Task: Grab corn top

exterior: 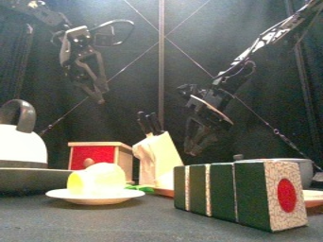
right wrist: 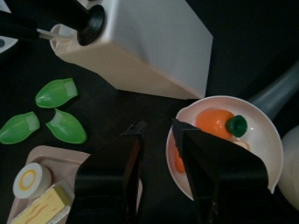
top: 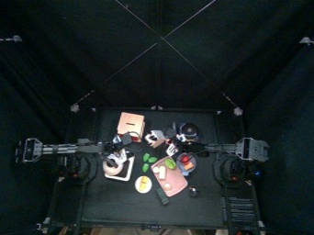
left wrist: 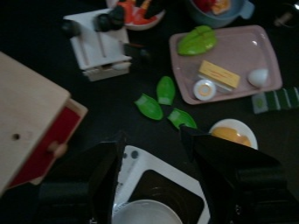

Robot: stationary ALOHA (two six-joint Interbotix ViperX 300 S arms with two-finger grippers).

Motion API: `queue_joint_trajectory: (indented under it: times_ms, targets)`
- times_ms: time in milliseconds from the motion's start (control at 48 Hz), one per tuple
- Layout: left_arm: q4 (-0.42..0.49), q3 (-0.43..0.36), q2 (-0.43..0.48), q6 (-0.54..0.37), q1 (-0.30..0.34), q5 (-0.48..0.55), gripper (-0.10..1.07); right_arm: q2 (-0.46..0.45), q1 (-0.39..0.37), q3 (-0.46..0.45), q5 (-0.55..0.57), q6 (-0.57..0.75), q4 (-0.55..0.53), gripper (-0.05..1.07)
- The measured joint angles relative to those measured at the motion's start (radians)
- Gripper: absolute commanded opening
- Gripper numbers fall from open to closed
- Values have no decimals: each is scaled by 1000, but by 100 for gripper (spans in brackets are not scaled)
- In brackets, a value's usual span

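The corn top I take to be the pale yellow piece lying on the small white plate at the table's front edge, left of the middle in the front view; I judge this by its colour and ridged look, not for certain; it lies bare and alone on the plate, probably so that jaws can come straight down on it; neither of my grippers touches it. Just beside it, further in, lie three green leaves, loose on the black table; next to them is a pink tray with a halved egg and a yellow slice. My right gripper hangs with its jaws well apart and nothing between them, over the rim of a white bowl of orange pieces, beside the white knife block; it would have to come forward to reach the plate. My left gripper is raised high, jaws spread and empty, looking down on a white kettle. I can read no writing anywhere; the green-striped block in front shows only a plain red disc.
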Motion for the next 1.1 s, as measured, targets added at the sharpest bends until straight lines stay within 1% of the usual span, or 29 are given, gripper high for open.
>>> queue_joint_trajectory:
  times_ms: [125, 271, 396, 458, 521, 562, 646, 708, 792, 875, 1000, 1104]
  targets:
    - [23, 77, -17, 2, -83, -67, 88, -8, 43, 0, 11, -2, 34, 72]
    - [54, 149, -15, 2, -169, -130, 88, -18, 127, -8, 32, -2, 91, 72]
    - [55, 183, -8, -6, -227, -187, 88, -28, 193, -17, 67, 6, 144, 72]
    - [35, 189, -3, -14, -249, -213, 88, -28, 219, -17, 72, 6, 155, 72]
    - [3, 187, 5, -6, -262, -229, 88, -28, 235, -17, 72, 6, 155, 72]
    - [-35, 189, 14, -11, -275, -232, 88, -28, 238, -17, 67, 6, 156, 72]
    - [-84, 187, 38, -3, -288, -221, 88, -28, 242, -17, 40, 9, 172, 72]
    - [-104, 187, 54, -3, -301, -204, 88, -20, 250, -21, 8, 9, 198, 72]
    - [-110, 187, 58, -5, -310, -189, 88, 8, 272, -48, -54, 9, 264, 72]
    - [-110, 184, 49, -3, -313, -186, 88, 43, 290, -92, -91, 11, 365, 73]
    - [-110, 178, 14, -2, -313, -186, 88, 101, 325, -161, -107, 12, 495, 74]
    - [-110, 179, -29, 0, -314, -166, 88, 166, 333, -232, -106, 12, 598, 74]
